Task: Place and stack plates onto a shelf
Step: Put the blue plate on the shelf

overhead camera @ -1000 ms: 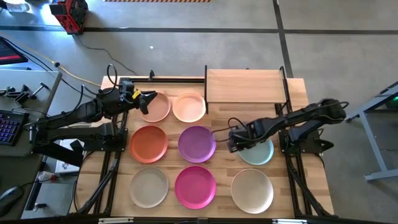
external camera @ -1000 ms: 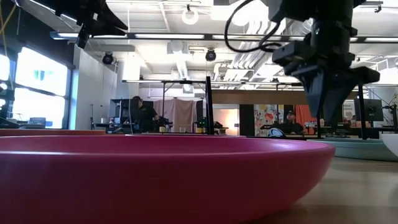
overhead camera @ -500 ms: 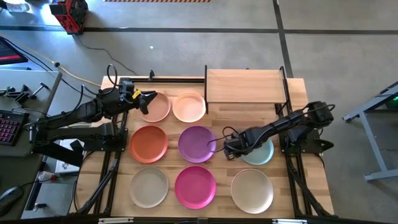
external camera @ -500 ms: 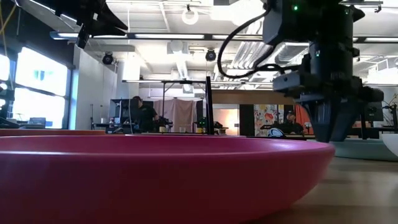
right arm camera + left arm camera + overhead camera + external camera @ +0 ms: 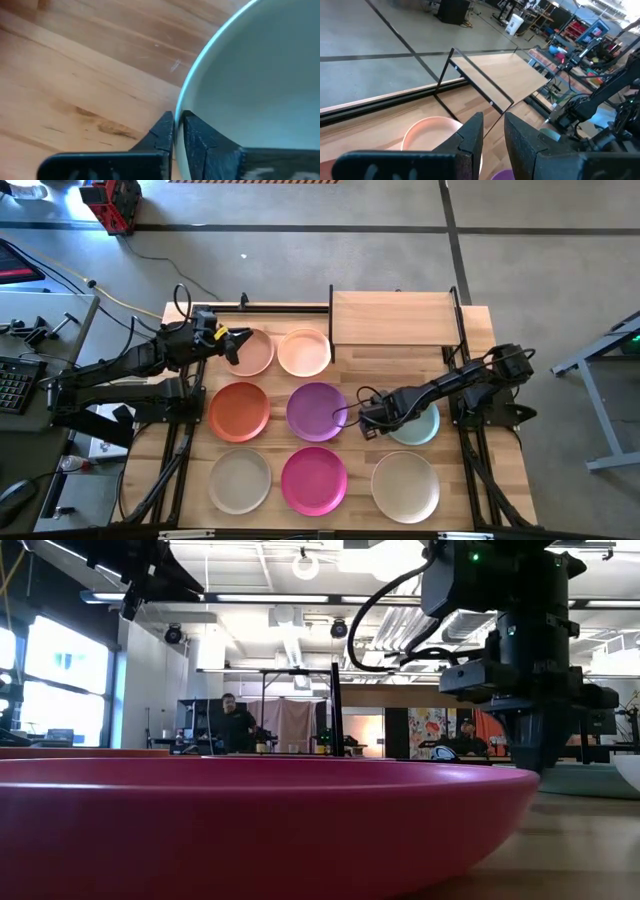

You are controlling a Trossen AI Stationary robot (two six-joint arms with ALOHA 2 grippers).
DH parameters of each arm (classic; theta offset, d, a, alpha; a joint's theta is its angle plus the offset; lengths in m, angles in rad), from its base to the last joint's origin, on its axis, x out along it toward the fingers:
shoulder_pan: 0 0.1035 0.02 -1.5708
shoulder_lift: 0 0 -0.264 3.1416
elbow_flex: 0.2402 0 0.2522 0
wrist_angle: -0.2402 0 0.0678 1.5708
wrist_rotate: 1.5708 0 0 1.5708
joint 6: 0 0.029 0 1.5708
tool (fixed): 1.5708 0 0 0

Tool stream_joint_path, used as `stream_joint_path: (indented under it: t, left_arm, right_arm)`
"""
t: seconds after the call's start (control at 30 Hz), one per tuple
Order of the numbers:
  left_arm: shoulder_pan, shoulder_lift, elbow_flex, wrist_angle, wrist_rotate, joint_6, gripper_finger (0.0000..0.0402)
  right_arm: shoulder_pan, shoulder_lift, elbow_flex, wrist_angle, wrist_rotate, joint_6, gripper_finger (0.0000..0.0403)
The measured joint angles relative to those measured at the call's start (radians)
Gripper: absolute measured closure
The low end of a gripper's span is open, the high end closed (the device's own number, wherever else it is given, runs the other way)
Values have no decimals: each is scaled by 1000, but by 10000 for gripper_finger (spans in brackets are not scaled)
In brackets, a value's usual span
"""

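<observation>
Right gripper clenched on the rim of the teal plate, which lies low on the worktop between the purple plate and the right edge. Shelf stands behind it, bare. Left gripper, fingers slightly parted and holding nothing, hovers over the peach plate beside the cream plate.

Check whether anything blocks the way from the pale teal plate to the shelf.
Nothing visible does. The right end effector is shut on the rim of the pale teal plate, on the side facing the purple plate. The shelf lies beyond bare tabletop, with nothing on its board.
</observation>
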Motion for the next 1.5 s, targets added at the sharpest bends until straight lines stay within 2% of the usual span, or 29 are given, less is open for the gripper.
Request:
stream_joint_path:
  t: [0.17,0.33,0.77,0.97,1.17,1.5]
  left_arm:
    - [0,0,0,-22,0,0,335]
    - [0,0,0,-24,0,38,335]
    - [0,0,0,-24,0,45,335]
    - [0,0,0,-24,0,42,335]
    - [0,0,0,-23,0,41,335]
    - [0,0,0,-18,0,15,335]
  right_arm:
    - [7,-18,15,-22,-50,-18,399]
    - [22,-39,132,-163,-30,-63,402]
    - [33,-43,537,-656,126,-158,403]
    - [29,-43,696,-841,255,-188,403]
    - [-35,-71,750,-834,403,-363,403]
    - [-237,-88,735,-835,510,-738,403]
